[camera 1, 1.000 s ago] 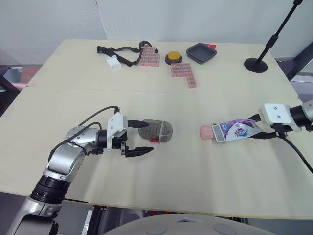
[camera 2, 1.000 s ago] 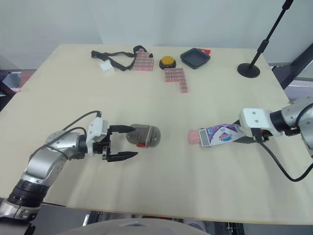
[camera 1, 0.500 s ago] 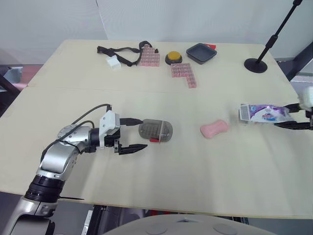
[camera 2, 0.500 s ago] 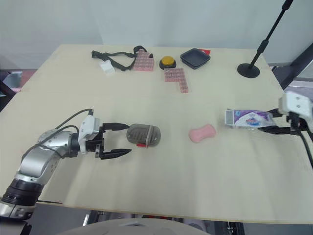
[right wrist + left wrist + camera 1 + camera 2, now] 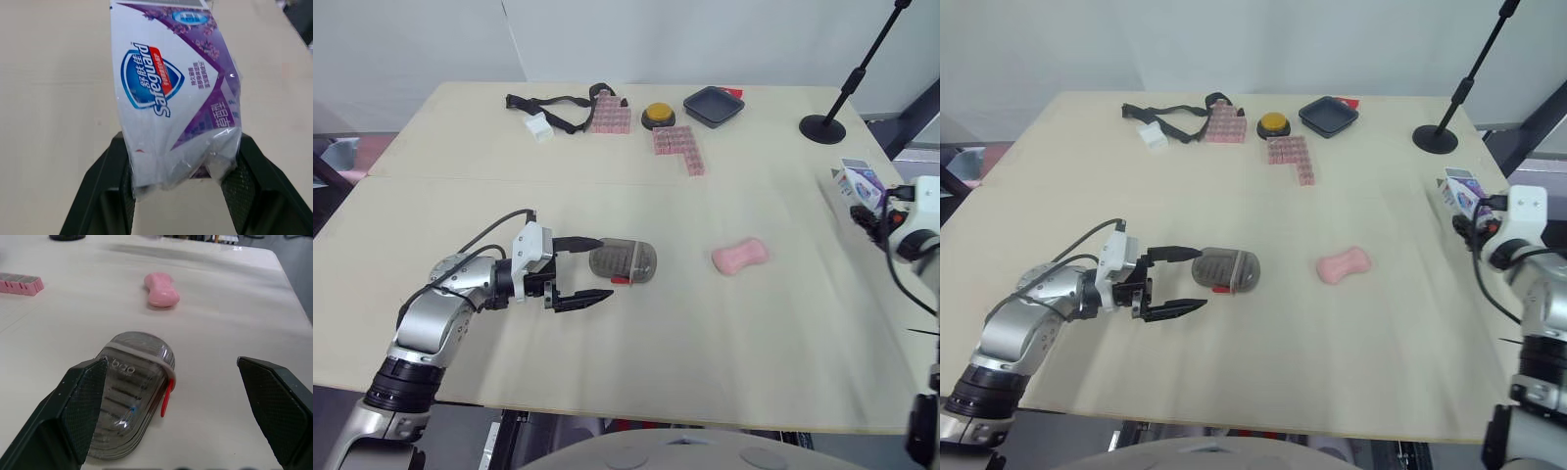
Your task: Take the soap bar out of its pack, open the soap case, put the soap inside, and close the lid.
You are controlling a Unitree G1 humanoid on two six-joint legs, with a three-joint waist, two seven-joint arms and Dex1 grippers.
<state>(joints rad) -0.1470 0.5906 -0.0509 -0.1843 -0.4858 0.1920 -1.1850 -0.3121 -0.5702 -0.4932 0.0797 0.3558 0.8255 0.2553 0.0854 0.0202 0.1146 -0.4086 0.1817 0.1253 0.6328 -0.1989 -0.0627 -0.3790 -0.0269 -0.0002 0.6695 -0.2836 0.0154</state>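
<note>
The pink soap bar (image 5: 740, 257) lies bare on the table, right of centre. The smoky translucent soap case (image 5: 623, 262) with a red latch lies closed at the table's middle. My left gripper (image 5: 589, 268) stands open just left of the case, one finger alongside its far side and the other in front of it; the case (image 5: 134, 390) and the soap bar (image 5: 162, 289) appear between its fingers (image 5: 83, 409) without contact. My right gripper (image 5: 182, 186) is low at the far right edge, shut on the empty purple-and-white soap pack (image 5: 171, 88), also visible as the pack (image 5: 1459, 191).
At the back of the table lie a black strap (image 5: 558, 106), two pink block pieces (image 5: 677, 149), a yellow button (image 5: 658, 115) and a dark tray (image 5: 715, 105). A black stand base (image 5: 824, 128) sits at the back right.
My right gripper has pulled the pack off the soap, carrying it rightward to the table's edge; the soap stayed on the table. The left gripper drew back slightly from the case.
</note>
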